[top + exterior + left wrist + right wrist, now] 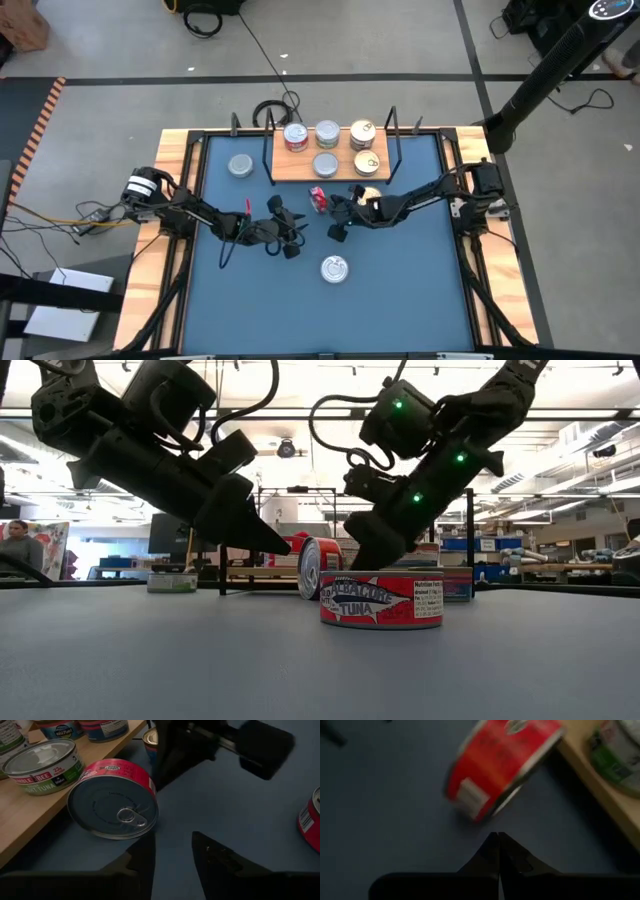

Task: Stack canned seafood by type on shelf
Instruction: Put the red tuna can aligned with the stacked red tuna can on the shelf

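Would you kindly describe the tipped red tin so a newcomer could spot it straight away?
Start at the wooden shelf at the far side of the blue table. Just in front of its near edge, between the two arms, lies the red tin. Unlike every other tin, it is tipped up on its edge rather than lying flat.

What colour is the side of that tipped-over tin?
Red; the tipped-over tin shows best in the left wrist view.

Black cabled arms, green lights

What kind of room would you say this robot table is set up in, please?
Probably a robotics lab or workshop: ceiling strip lights over an open room, cluttered desks and shelving behind the table, and cables trailing over the bare grey floor.
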You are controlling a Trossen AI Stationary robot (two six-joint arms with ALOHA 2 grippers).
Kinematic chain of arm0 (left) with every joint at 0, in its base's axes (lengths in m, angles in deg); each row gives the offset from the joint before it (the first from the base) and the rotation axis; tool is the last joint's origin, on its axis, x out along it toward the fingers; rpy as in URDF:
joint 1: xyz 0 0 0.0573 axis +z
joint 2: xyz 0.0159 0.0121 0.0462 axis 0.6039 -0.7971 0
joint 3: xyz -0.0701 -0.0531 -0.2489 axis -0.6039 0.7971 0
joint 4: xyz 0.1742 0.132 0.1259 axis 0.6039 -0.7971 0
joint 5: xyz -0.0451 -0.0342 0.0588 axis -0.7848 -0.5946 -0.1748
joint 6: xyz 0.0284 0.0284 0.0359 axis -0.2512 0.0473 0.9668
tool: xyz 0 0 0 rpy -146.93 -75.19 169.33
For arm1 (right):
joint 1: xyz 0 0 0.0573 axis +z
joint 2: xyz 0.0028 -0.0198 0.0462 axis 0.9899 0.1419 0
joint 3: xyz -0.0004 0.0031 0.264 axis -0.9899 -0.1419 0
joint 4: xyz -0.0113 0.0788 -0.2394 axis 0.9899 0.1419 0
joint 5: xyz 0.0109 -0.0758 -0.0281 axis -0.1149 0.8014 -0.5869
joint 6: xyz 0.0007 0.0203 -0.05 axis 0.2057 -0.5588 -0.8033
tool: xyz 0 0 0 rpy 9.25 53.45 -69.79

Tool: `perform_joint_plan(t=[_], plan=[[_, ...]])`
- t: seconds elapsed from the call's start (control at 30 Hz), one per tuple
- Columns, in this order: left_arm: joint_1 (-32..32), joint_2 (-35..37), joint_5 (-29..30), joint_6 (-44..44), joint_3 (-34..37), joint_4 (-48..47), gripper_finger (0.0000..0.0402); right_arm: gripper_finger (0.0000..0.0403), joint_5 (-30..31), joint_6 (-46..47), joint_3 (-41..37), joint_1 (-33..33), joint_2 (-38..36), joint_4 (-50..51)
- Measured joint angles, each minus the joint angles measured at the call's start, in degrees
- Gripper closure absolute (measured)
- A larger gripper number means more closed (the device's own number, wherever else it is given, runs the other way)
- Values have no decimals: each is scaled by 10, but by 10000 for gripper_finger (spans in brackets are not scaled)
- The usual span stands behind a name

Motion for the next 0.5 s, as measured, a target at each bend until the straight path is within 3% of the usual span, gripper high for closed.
perform_joint_plan(t=[0.13,0.3,0.5], plan=[[1,0,0,0,0,0,269,396,-12,-10,0,-13,0,-36],[1,0,0,-1,0,0,269,396,-94,-40,0,-18,0,-95],[1,0,42,-2,0,-1,269,396,-102,-45,0,-18,0,-102]])
